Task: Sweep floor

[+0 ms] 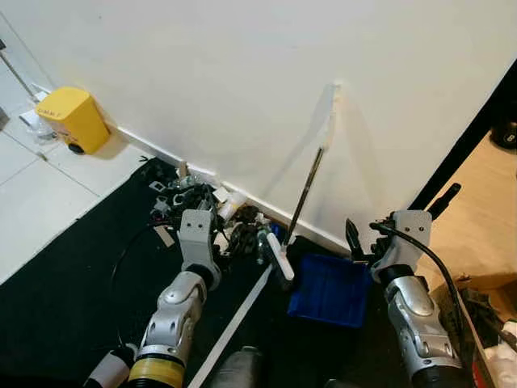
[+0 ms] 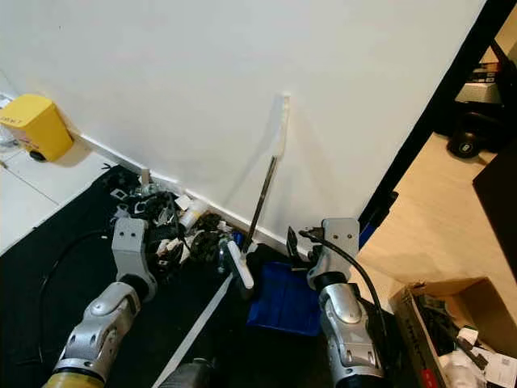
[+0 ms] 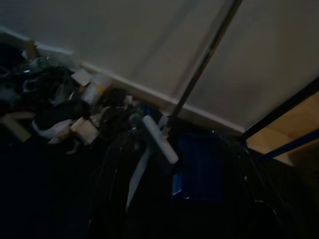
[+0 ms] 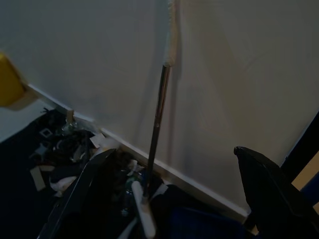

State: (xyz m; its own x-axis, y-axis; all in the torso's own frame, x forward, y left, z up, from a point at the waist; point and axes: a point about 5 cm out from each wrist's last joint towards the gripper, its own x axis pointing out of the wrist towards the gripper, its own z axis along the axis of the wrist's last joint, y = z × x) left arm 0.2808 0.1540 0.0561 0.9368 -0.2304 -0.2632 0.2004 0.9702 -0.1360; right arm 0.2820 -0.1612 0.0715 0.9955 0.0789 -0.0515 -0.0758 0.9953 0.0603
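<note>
A broom leans on the white wall, its metal handle (image 1: 307,187) rising to a white grip and its white head (image 1: 279,257) resting on the black mat. A blue dustpan (image 1: 329,289) lies just right of the head. Litter (image 1: 187,200) is heaped along the baseboard to the left. My left gripper (image 1: 199,217) is low over the mat, by the litter and left of the broom head; in the dark left wrist view its fingers show faintly, spread apart. My right gripper (image 1: 402,205) hovers right of the dustpan, open and holding nothing, with black fingers (image 4: 271,191) wide apart.
A yellow box (image 1: 73,119) stands by the wall at far left on white tiles (image 1: 40,194). A black doorframe (image 1: 468,141) bounds the wall on the right, with wooden floor beyond. An open cardboard box (image 2: 452,323) of odds sits at the right.
</note>
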